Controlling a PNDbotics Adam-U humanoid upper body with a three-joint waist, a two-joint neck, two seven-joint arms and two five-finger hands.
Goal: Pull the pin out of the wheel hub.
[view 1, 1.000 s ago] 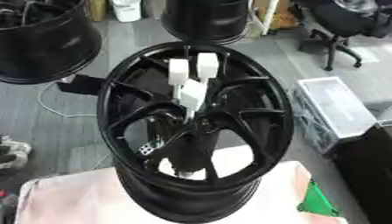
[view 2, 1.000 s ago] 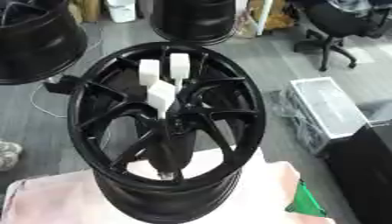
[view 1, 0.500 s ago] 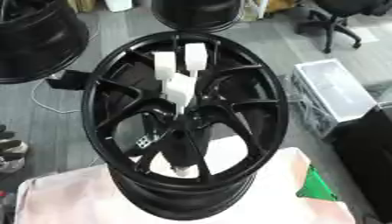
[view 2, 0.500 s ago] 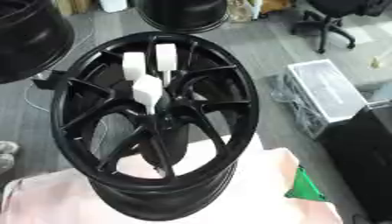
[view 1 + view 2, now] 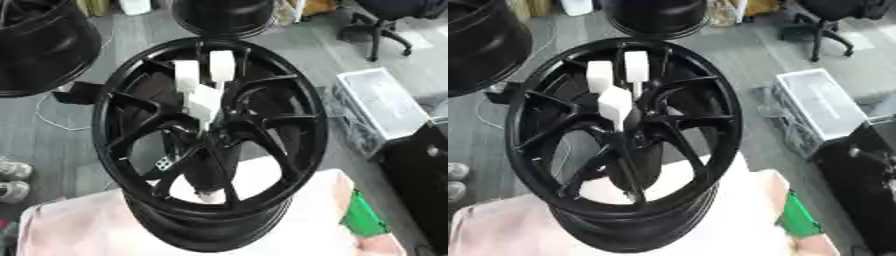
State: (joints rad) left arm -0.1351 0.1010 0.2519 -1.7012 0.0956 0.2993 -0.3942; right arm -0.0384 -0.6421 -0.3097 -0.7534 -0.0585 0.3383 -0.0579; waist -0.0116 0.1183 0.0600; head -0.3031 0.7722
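1. Even, bright indoor light all round me; no hard shadows.
2. Everything's soft, smeared with blur.
3. The black wheel (image 5: pixel 210 145) barely shines, detail lost in its spokes.
4. White cloth (image 5: pixel 87 227) looks washed out.

Wheel hub (image 5: pixel 210 145): glossy black. Over hub centre: three white cubes on stems. Cloth (image 5: pixel 79 225) below wheel: pale pink. Object (image 5: pixel 363 217) to wheel's lower right: green.

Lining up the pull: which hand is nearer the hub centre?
Likely the left, though no hand shows over the spokes, only white cubes on stems just beyond the hub centre. The right hand is partly in view at the right edge.
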